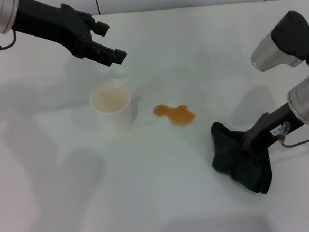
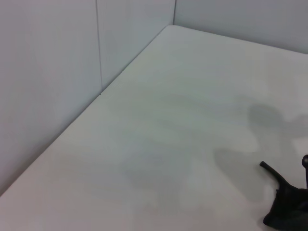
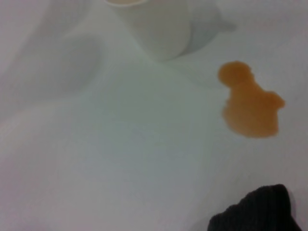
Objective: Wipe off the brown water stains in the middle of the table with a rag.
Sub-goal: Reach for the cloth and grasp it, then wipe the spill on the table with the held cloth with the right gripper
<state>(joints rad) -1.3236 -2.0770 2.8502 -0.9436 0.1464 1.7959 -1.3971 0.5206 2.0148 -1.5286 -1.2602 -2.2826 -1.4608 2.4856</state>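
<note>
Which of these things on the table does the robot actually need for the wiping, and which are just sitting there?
Needed:
- stain, the mess to clean
- rag, on the table at the right gripper
- table

Just there:
- cup, upright beside the stain
- left gripper, raised beyond the cup

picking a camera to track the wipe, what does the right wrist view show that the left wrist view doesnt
Of the two, only the right wrist view shows the brown water stains and the white cup beside them. The left wrist view instead shows the wall panels along the table edge. Both show the white table, but only the right one shows part of the black rag.
</note>
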